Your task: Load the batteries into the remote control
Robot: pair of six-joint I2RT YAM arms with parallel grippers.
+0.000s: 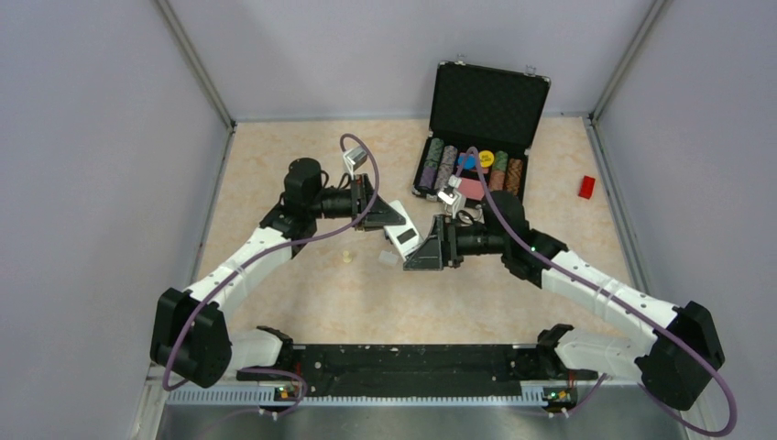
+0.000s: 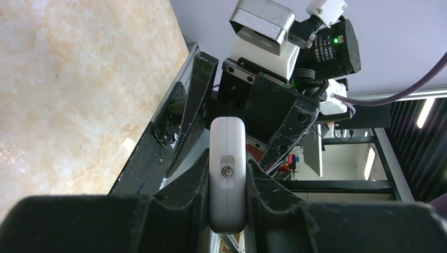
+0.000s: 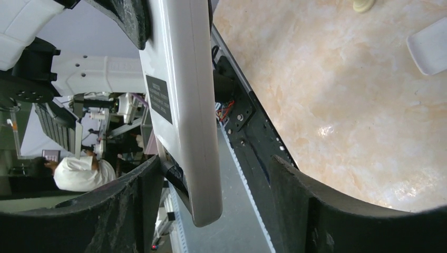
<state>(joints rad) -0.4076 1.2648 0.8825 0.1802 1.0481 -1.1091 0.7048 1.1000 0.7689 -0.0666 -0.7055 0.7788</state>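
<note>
The remote control (image 1: 402, 239) is a slim white bar held above the table, its white back with a dark rectangle facing up. My left gripper (image 1: 388, 218) is shut on its far end; in the left wrist view the white end (image 2: 227, 158) sits clamped between both fingers of the gripper (image 2: 227, 182). My right gripper (image 1: 425, 249) is open and straddles the remote's near end (image 3: 184, 105). In the right wrist view a dark cylinder that looks like a battery (image 3: 171, 176) lies between the left finger and the remote's back; a gap separates the remote from the right finger. Any second battery is hidden.
A small white cover piece (image 1: 389, 258) lies on the table below the remote, also in the right wrist view (image 3: 429, 50). A cream peg (image 1: 347, 257) lies to its left. An open black case (image 1: 486, 101) of chips stands at the back. A red block (image 1: 586, 186) lies far right.
</note>
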